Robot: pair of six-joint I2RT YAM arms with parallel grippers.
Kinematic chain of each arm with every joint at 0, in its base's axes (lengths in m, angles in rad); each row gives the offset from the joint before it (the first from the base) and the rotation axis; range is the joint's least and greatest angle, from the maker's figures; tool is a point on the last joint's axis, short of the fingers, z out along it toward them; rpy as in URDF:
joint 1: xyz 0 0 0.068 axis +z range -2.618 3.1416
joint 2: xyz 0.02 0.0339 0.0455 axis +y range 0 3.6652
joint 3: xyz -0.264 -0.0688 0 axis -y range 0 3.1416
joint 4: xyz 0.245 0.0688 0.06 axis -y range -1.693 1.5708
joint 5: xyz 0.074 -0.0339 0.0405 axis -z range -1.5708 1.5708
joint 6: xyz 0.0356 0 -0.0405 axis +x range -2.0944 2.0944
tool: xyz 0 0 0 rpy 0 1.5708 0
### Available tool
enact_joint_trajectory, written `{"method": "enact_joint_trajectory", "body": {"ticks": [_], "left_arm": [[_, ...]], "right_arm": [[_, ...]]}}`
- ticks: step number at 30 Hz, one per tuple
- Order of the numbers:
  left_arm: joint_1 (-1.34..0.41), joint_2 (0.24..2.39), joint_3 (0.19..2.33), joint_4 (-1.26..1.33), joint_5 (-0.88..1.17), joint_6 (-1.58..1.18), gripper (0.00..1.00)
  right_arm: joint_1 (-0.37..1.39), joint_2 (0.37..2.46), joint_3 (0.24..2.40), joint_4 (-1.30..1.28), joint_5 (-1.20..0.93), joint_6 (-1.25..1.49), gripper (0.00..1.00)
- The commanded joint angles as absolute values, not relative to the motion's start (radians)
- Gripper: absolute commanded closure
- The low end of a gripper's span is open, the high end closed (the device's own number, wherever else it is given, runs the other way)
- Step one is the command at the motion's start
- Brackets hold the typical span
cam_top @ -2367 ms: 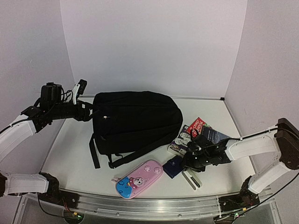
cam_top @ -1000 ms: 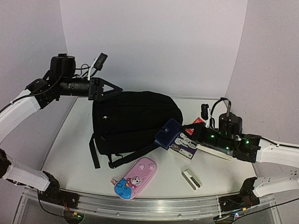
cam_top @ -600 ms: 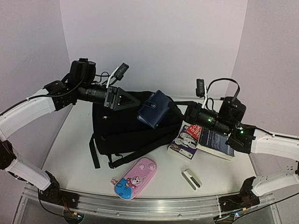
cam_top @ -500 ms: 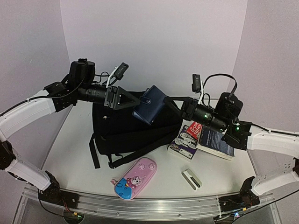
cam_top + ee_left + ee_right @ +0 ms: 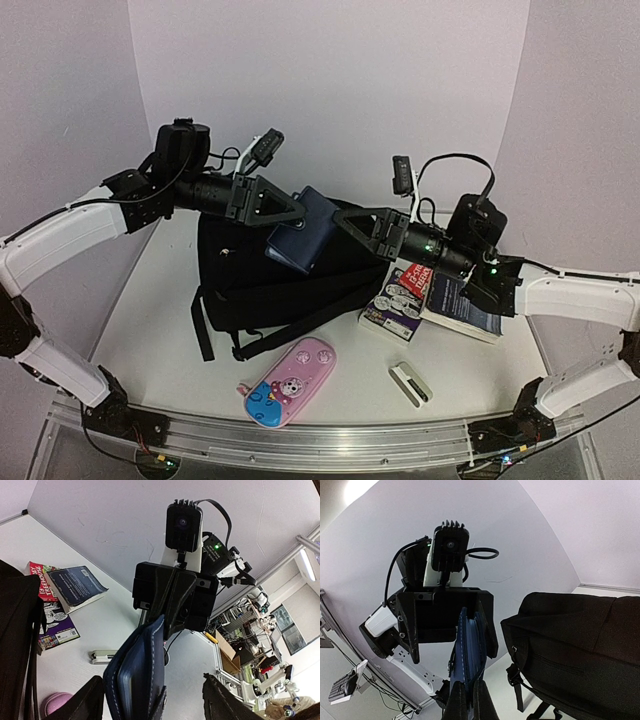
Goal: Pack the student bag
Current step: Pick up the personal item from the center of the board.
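Hanging over the student bag [image 5: 270, 285], which is laid flat on the worktop [image 5: 150, 330] just below both claws, the navy wallet [image 5: 300, 235] is pinched by one edge in the closed right claw [image 5: 333, 219] and is straddled, ungripped, by the wide-open left claw [image 5: 294, 214].

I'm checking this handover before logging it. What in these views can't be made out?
- Student bag's opening: top view, the navy wallet, left gripper and right gripper cover its top edge.
- Left fingers touching the wallet or not: left wrist view, tips in view on either side of it, but depth unclear.
- Dark book's title: top view, too small.
- Small white item: top view, too small to identify.
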State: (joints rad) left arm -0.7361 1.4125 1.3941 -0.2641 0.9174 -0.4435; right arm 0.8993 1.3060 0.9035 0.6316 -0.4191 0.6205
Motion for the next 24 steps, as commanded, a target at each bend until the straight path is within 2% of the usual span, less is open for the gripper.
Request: {"method": "enact_joint_trajectory", "body": {"ticks": [1, 3, 4, 9, 10, 12, 15, 18, 21, 24], "left_arm": [[-0.733, 1.439, 1.449, -0.252, 1.005, -0.466, 0.36], [-0.733, 1.457, 1.466, -0.265, 1.024, -0.465, 0.41], [-0.733, 1.465, 1.481, -0.285, 1.037, -0.455, 0.46], [-0.733, 1.490, 1.517, -0.330, 1.083, -0.421, 0.84], [-0.733, 1.486, 1.527, -0.356, 1.068, -0.394, 0.91], [-0.733, 1.473, 1.552, -0.435, 0.996, -0.325, 0.99], [-0.733, 1.460, 1.599, -0.580, 0.850, -0.177, 1.00], [-0.732, 1.459, 1.634, -0.695, 0.692, -0.054, 1.00], [-0.732, 1.464, 1.648, -0.753, 0.594, 0.030, 1.00], [-0.732, 1.468, 1.660, -0.793, 0.589, 0.086, 1.00]], "right_arm": [[0.905, 1.304, 0.946, 0.718, -0.436, 0.601, 1.00], [0.905, 1.307, 0.943, 0.716, -0.429, 0.600, 1.00], [0.904, 1.312, 0.943, 0.716, -0.426, 0.599, 1.00], [0.905, 1.334, 0.951, 0.698, -0.393, 0.599, 1.00], [0.905, 1.334, 0.949, 0.691, -0.372, 0.597, 0.98], [0.905, 1.329, 0.939, 0.666, -0.316, 0.591, 0.78], [0.905, 1.321, 0.919, 0.622, -0.219, 0.579, 0.48], [0.904, 1.312, 0.914, 0.503, -0.043, 0.601, 0.28], [0.903, 1.310, 0.913, 0.331, 0.191, 0.666, 0.20], [0.895, 1.315, 0.889, 0.242, 0.293, 0.735, 0.17]]}}
